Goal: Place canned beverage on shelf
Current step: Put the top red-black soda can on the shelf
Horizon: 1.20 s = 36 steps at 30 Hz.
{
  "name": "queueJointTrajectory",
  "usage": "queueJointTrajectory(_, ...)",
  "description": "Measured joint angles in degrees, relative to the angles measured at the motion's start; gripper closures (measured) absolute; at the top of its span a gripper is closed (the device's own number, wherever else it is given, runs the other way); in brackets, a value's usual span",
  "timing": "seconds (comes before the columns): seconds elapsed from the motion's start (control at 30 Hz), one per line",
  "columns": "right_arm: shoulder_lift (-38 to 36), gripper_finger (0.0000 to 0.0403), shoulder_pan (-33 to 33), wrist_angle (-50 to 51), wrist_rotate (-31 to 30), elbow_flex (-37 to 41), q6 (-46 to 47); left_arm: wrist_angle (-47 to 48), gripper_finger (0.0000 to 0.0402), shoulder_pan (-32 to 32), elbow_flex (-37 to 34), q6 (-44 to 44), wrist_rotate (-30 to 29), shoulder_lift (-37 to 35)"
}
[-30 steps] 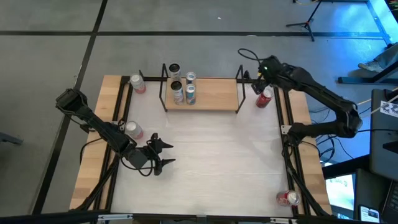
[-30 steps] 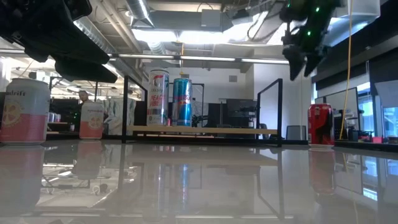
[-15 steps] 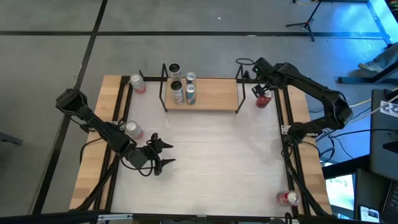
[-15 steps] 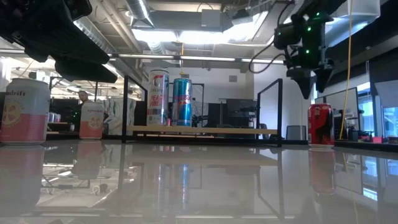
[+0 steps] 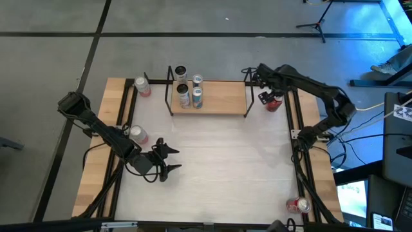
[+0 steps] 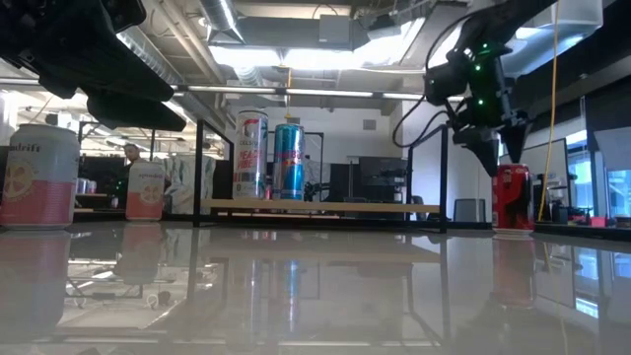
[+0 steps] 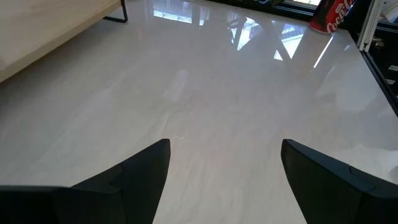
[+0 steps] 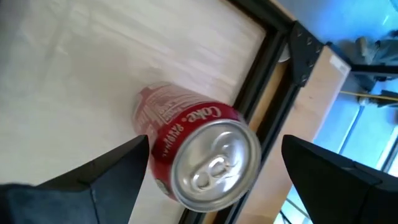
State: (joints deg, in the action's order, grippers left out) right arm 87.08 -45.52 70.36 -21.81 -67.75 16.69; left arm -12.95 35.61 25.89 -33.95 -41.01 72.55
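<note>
A red cola can [image 5: 275, 102] stands upright on the table just right of the shelf [image 5: 222, 98], a light-wood board on a black wire frame that carries four cans [image 5: 190, 90]. My right gripper [image 5: 266, 96] is open above the red can [image 8: 199, 152], its fingers on either side of the can's top [image 6: 510, 173] without touching it. My left gripper [image 5: 168, 159] is open and empty over the table's near left part [image 7: 224, 174].
A pink-and-white can [image 5: 142, 86] stands left of the shelf, another [image 5: 138, 134] at the table's left edge, and a red can [image 5: 298, 205] stands at the near right corner. Black frame rails [image 5: 293, 122] run along the table's sides. The middle is bare white surface.
My right gripper has come down over the red can beside the shelf, tipping to point down at its top. The can has stayed in place.
</note>
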Motion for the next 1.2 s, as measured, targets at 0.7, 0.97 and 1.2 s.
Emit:
queueJointTrajectory(0.7, 1.96, 0.004, 0.11, 1.26, 9.78, 2.38, 2.21, -0.02, 0.0105, -0.02, 0.0, -0.11, 0.11, 0.0)
queueJointTrajectory(0.97, 1.82, 0.0094, 0.11, -0.47, 9.41, 4.02, -1.37, -0.05, 0.0105, -0.02, 0.0, -0.09, 0.13, 0.0)
queueJointTrajectory(1.2, 1.54, 0.0117, 0.17, -1.57, 8.31, 3.99, -3.72, -0.07, 0.0105, -0.01, 0.0, -0.09, 0.02, 0.0)
